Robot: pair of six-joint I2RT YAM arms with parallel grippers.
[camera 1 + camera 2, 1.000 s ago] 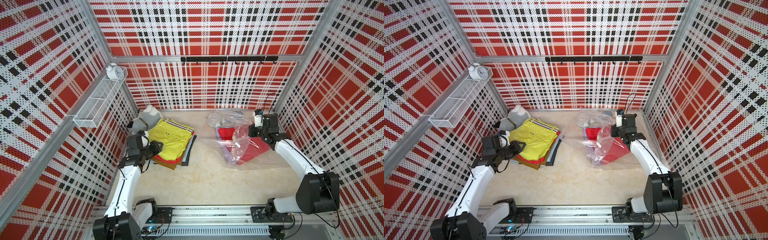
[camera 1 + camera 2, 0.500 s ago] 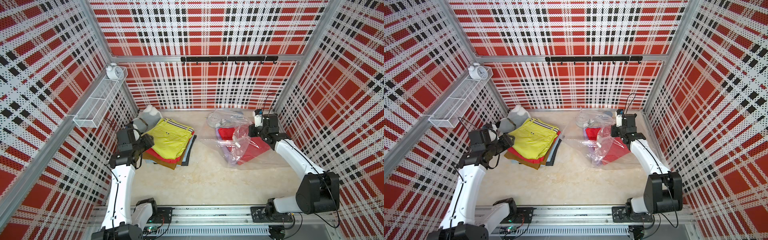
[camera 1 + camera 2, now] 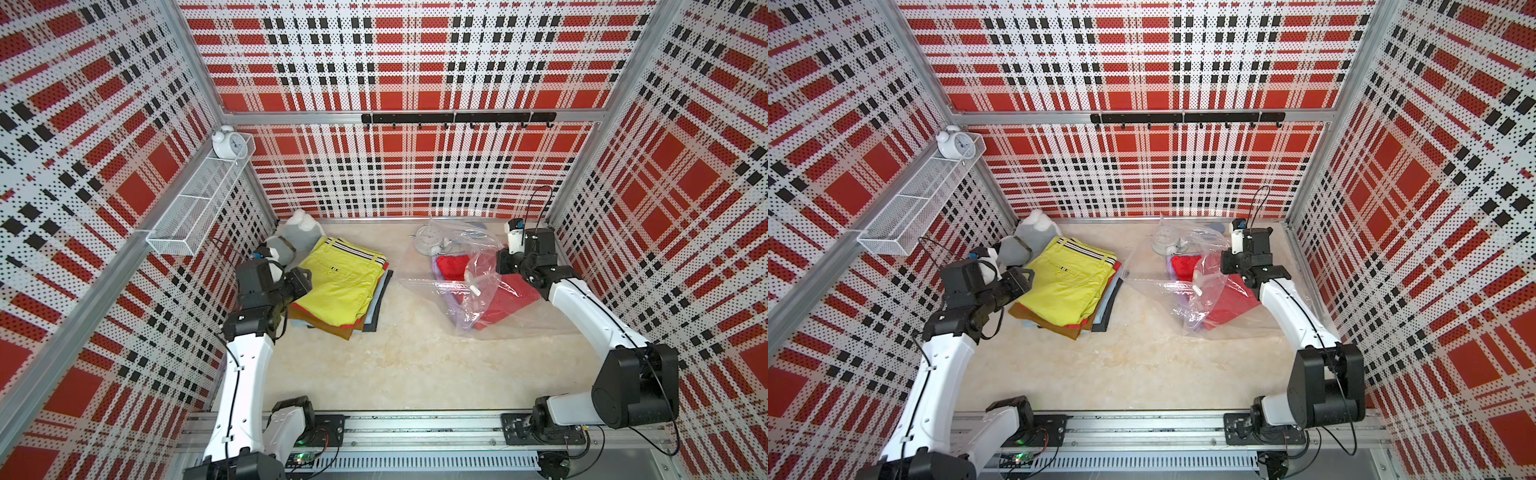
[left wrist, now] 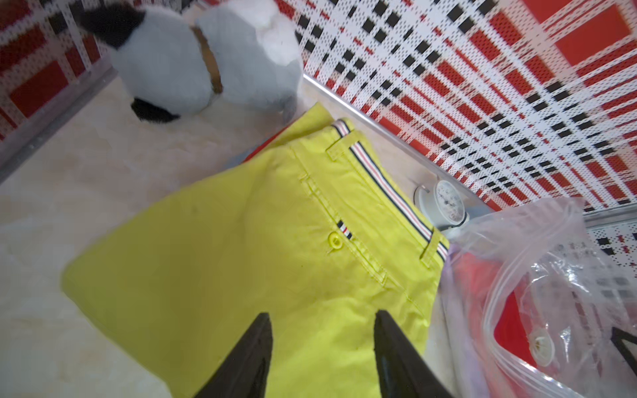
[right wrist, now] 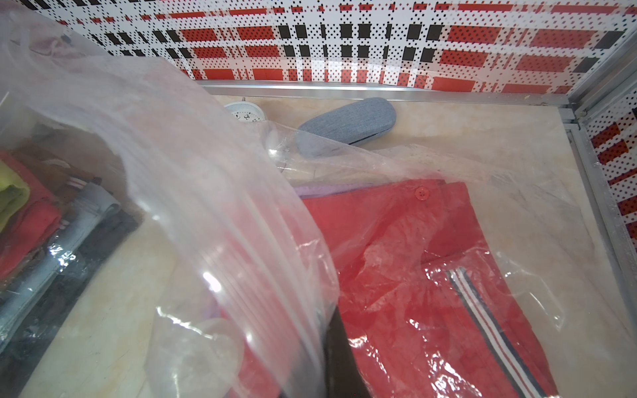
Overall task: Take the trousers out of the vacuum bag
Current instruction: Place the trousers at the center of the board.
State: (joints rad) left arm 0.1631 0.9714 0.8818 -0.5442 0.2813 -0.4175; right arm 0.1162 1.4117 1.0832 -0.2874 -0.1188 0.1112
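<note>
Yellow-green trousers lie folded just under our left claw, whose fingers stand spread with nothing between them. Our right claw is pressed together, pinching the vacuum bag by its raised film; red trousers lie inside the bag, just ahead of it.

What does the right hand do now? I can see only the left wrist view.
Observer: The right hand is shut on the vacuum bag and holds its edge lifted.
Operator: Is there something behind the bag?
Observer: Yes, a grey glasses case lies just behind it.
Operator: Which trousers are under the yellow-green trousers?
Observer: In a top view, mustard-brown trousers and charcoal-black trousers show beneath them at the edges.
</note>
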